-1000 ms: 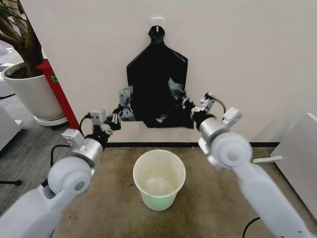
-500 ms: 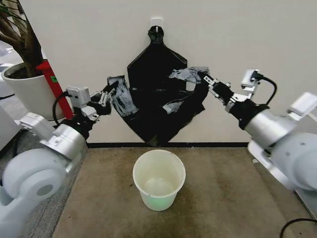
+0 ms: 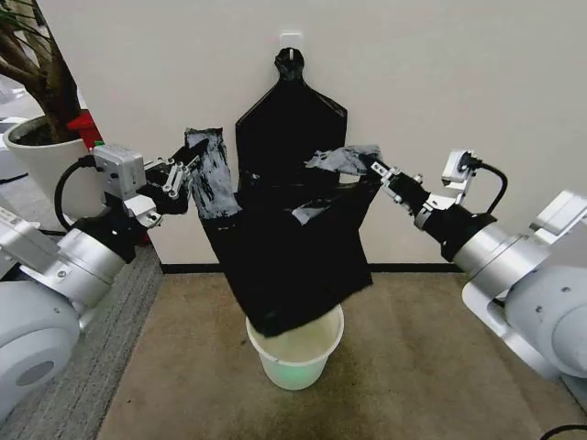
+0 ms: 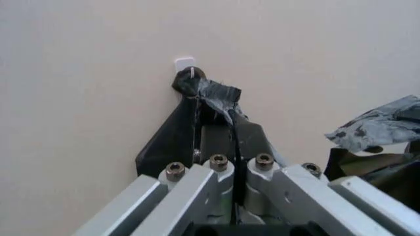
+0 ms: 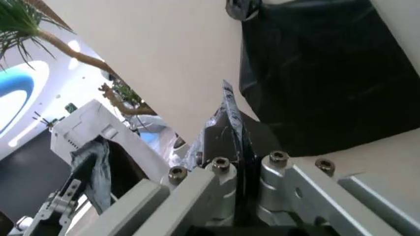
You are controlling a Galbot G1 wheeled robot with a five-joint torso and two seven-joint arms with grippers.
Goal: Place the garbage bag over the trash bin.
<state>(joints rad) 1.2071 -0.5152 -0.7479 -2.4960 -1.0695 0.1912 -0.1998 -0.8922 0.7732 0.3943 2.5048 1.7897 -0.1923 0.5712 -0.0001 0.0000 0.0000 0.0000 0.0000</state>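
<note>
soft even indoor light, faint shadows on wall (image 3: 459,82), wrist views blurred up close, bright window glare

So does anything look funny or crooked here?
A bit: the garbage bag hangs lopsided between the left gripper and right gripper, its bottom drooping past the trash bin's back rim, over its open mouth.

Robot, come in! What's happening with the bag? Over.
Left tool and right tool shut on thin black plastic garbage bag, spread above round cream-white trash bin. Nothing blocking.

Black bag bundle (image 3: 292,128) on a wall hook (image 3: 291,38); potted plant (image 3: 41,151) at left.
</note>
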